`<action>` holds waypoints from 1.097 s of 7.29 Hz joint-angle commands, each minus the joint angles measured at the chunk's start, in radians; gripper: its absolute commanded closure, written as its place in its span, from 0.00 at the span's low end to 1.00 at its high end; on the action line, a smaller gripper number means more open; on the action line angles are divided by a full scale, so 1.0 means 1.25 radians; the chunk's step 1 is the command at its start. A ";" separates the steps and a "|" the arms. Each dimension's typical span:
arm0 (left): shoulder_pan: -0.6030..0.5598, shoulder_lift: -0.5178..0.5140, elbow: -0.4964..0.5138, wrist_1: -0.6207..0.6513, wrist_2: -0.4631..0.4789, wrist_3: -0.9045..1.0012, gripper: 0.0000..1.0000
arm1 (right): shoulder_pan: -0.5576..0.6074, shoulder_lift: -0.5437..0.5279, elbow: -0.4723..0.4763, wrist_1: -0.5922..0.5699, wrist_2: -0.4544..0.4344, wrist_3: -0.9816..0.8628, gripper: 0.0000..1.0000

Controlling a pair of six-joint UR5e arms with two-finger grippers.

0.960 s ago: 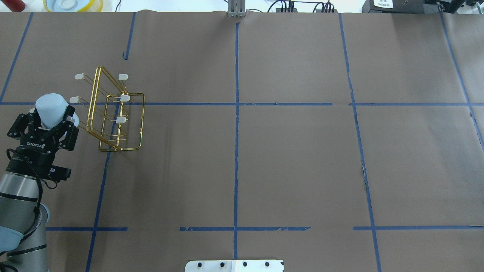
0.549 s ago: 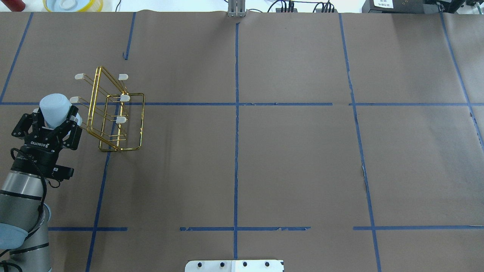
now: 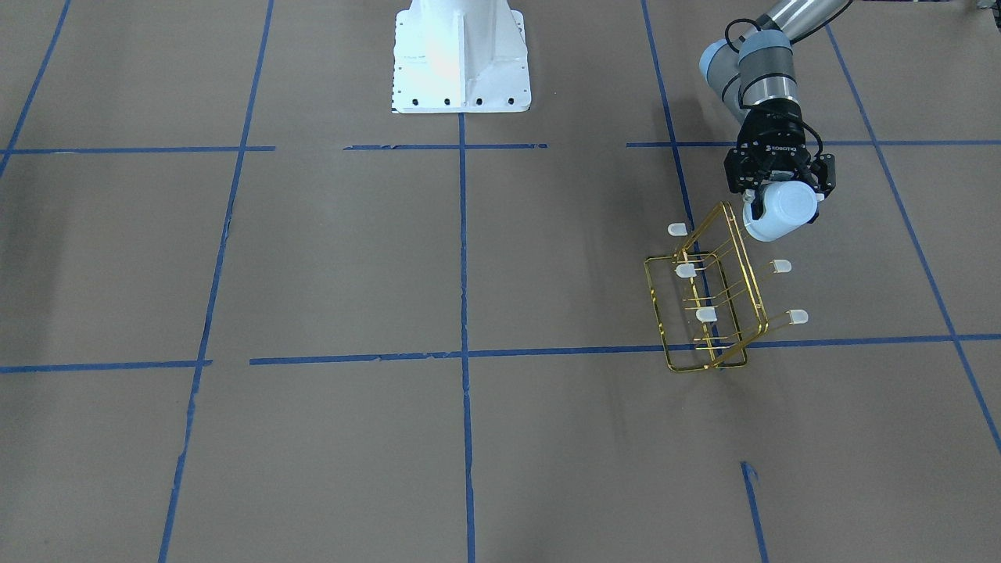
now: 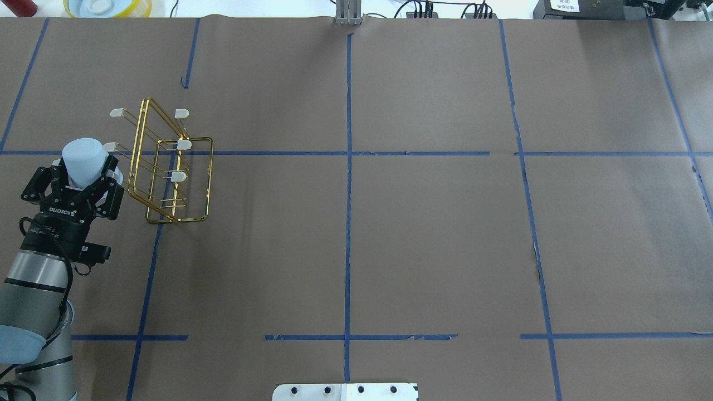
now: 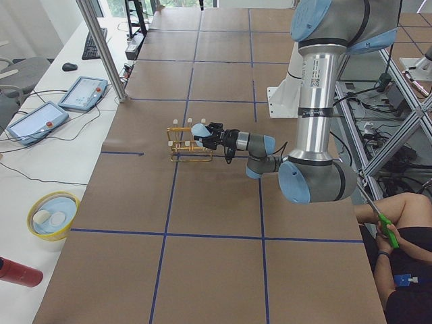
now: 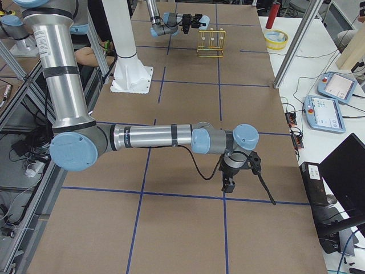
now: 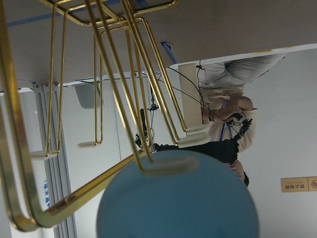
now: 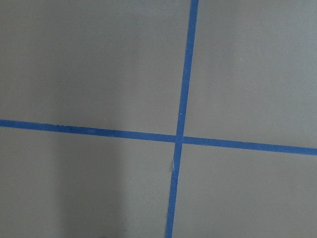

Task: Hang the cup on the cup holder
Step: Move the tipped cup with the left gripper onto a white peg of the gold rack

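Note:
My left gripper is shut on the cup, a pale blue-white tumbler held with its closed bottom pointing away from the wrist. The cup holder, a gold wire rack with white-capped prongs, stands just right of the cup. In the front-facing view the cup sits at the rack's upper corner. In the left wrist view a capped prong lies across the cup's top edge. My right gripper shows only in the exterior right view, low over the table; it is open.
Blue tape lines cross the brown paper table. A yellow bowl and a red object sit beyond the far left edge. The robot's white base plate is at the near edge. A seated person is beside the robot.
My left gripper has moved slightly down with the cup, beside the rack's left prongs. The rack has not moved.

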 commanded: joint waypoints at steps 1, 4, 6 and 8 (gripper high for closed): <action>0.000 -0.002 0.003 0.004 -0.004 0.001 0.59 | -0.001 0.000 0.000 -0.001 0.000 0.000 0.00; -0.002 -0.003 0.003 0.006 -0.008 0.001 0.00 | 0.000 0.000 0.000 0.001 0.000 0.000 0.00; -0.009 -0.004 0.001 0.008 -0.017 0.012 0.00 | 0.000 0.000 0.000 0.001 0.000 0.000 0.00; -0.070 0.012 -0.055 0.086 -0.105 0.017 0.00 | 0.000 0.000 0.000 0.001 0.000 0.000 0.00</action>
